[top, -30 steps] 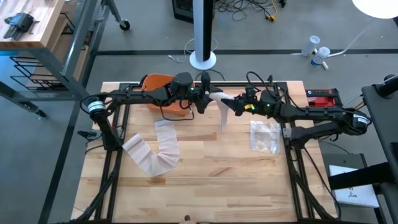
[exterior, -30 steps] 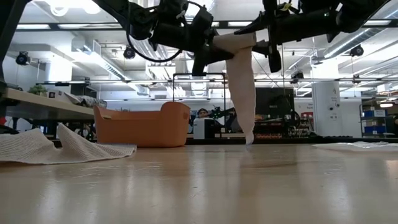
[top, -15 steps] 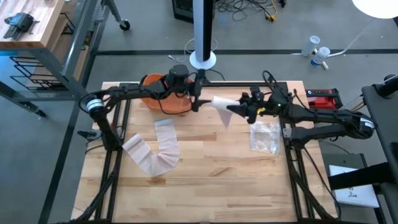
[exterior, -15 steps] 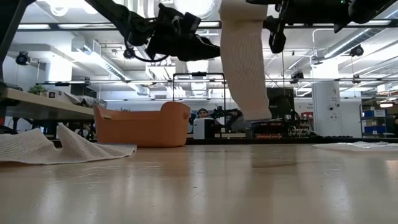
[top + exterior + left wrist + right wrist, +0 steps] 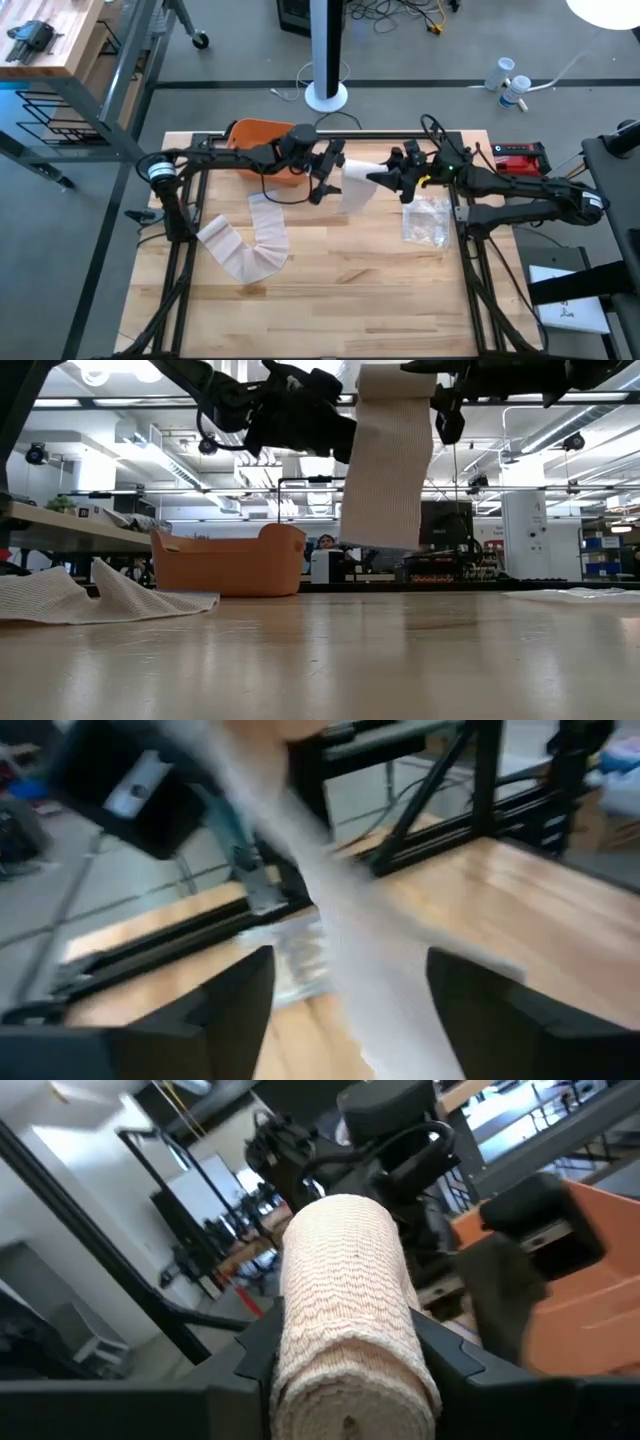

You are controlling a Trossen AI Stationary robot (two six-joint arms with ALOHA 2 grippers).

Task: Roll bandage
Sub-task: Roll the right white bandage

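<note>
Aloft, right pincer [image 5: 345, 1380] clamps bandage [image 5: 345, 1320]; tail hangs beside left pincer [image 5: 325, 180].

one camera looks straight down; one sits level at the table [image 5: 330, 270]; both wrist cameras closely share the bandage [image 5: 345, 1280].

Both arms reach inward at upper centre of the high view; left gripper [image 5: 328, 172] has fingers spread apart, right gripper [image 5: 378, 180] fingers clamped, facing it closely
</note>
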